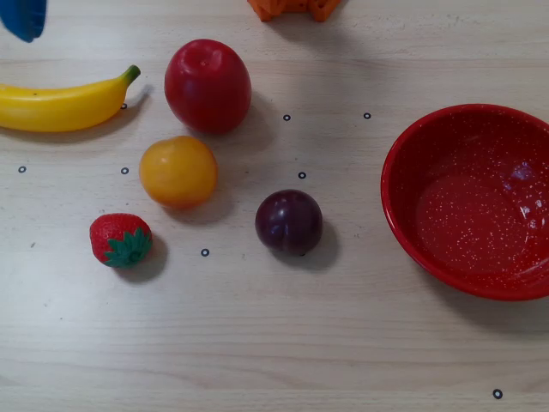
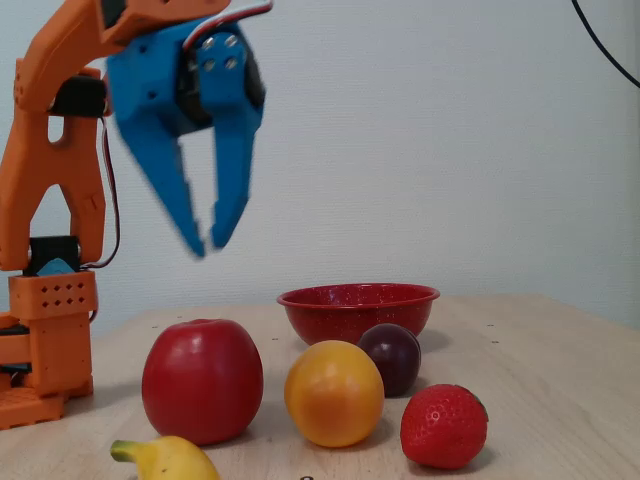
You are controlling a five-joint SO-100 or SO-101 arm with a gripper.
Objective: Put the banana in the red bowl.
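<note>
The yellow banana (image 1: pixel 60 106) lies on the wooden table at the left of the overhead view, green stem pointing right toward the apple. Only its stem end (image 2: pixel 165 459) shows at the bottom of the fixed view. The red speckled bowl (image 1: pixel 403 184) stands empty at the right edge of the overhead view and at the back in the fixed view (image 2: pixel 357 310). My blue gripper (image 2: pixel 207 240) hangs high in the air above the table, fingers pointing down, slightly open and empty. Only a blue tip (image 1: pixel 24 19) of it shows at the overhead view's top left corner.
A red apple (image 1: pixel 208 85), an orange fruit (image 1: pixel 178 172), a dark plum (image 1: pixel 289 222) and a strawberry (image 1: pixel 120 239) sit between the banana and the bowl. The orange arm base (image 2: pixel 45 345) stands at the left of the fixed view.
</note>
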